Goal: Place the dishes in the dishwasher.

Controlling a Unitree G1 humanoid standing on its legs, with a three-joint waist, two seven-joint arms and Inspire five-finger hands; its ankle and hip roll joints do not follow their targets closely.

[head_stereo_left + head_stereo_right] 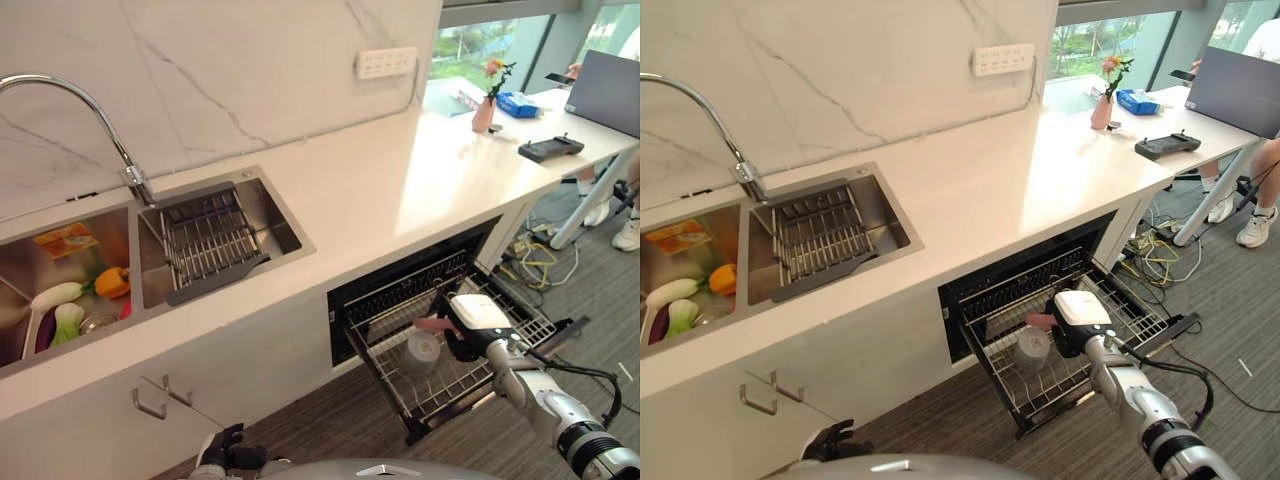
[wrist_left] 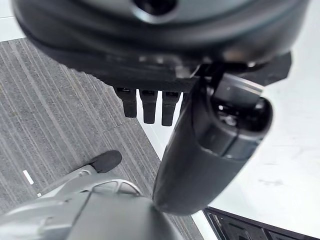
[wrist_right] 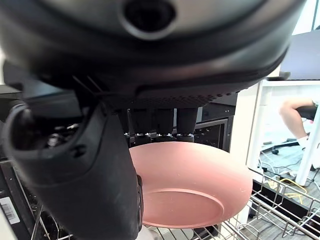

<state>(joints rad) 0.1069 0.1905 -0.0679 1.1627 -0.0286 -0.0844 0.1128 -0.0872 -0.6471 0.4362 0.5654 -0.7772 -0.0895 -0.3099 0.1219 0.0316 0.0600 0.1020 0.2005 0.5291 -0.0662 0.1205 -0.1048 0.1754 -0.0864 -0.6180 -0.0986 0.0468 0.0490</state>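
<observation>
My right hand (image 3: 100, 165) pinches one pink plate (image 3: 192, 187), thumb under its base and fingers (image 3: 155, 122) over the rim, above the pulled-out dishwasher rack (image 1: 500, 335). The plate is steeply tilted, underside facing my wrist camera, reaching from my palm toward the dishwasher's opening. One grey cup (image 1: 422, 352) sits upside down in the rack below. My left hand (image 1: 222, 448) hangs low by the cabinet, fingers loosely straight.

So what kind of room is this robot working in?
Most likely a kitchenette in an office. A double sink with a curved tap is set into a white counter, a dishwasher rack is pulled out below, and a desk with a laptop stands nearby.
</observation>
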